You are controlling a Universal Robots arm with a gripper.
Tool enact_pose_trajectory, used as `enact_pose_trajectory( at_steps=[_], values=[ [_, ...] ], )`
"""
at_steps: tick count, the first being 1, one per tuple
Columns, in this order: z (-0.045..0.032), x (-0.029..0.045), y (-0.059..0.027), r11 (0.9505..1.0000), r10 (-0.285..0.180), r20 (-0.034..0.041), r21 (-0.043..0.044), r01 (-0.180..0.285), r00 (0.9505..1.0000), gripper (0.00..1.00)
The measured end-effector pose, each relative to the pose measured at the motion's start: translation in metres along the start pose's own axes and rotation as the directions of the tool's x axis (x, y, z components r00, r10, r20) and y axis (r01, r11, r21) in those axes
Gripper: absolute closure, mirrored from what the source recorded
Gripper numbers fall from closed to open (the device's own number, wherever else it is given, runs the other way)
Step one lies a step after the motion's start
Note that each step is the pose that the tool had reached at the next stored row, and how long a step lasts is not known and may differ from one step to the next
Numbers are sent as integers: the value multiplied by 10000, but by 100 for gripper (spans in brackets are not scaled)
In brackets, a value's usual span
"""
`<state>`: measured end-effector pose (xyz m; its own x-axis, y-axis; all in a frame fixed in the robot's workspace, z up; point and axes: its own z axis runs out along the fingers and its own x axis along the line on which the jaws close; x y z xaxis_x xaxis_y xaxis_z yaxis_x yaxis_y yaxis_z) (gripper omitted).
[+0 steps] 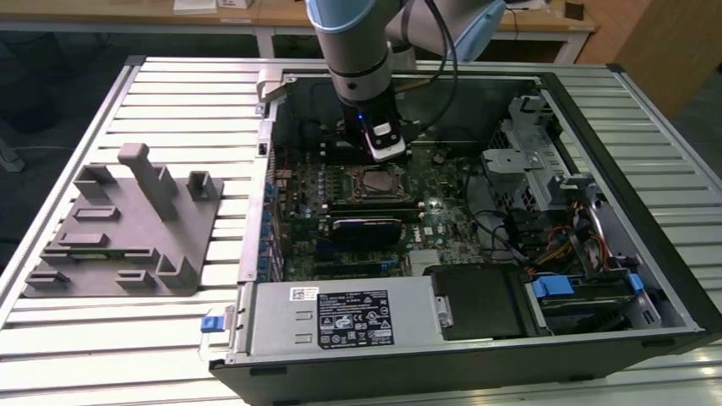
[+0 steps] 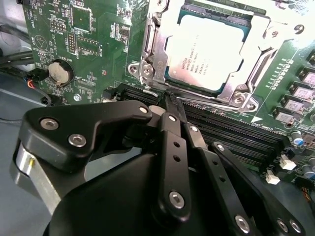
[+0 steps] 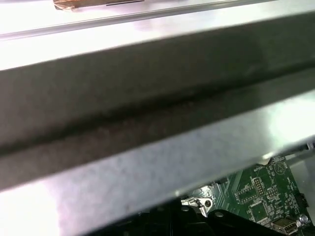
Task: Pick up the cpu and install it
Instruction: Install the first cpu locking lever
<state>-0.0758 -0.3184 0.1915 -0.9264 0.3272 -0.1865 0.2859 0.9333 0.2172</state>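
Second wrist view puts the cpu (image 2: 205, 55) already seated in its socket frame (image 2: 147, 64) on the motherboard (image 2: 83, 44), with the gripper (image 2: 170, 98) just beside the frame's near edge, at roughly the chip's 7 o'clock. The fingers (image 2: 173, 110) look drawn together to a narrow point and carry nothing. My judgement: the tips stand close to the frame's lever and the dark memory slots (image 2: 221, 128), so a sideways slip could catch the lever or scrape the board. In the exterior view the arm (image 1: 361, 59) reaches down into the open computer case (image 1: 665, 279), whose wall rises at 12 o'clock, leaving little room that way; straight up looks freest.
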Motion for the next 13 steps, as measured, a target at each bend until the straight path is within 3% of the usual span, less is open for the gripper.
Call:
enact_pose_trajectory(
  at_steps=[13],
  values=[
    [-65,-5,13,10000,29,-3,-28,-29,10000,89]
  ],
)
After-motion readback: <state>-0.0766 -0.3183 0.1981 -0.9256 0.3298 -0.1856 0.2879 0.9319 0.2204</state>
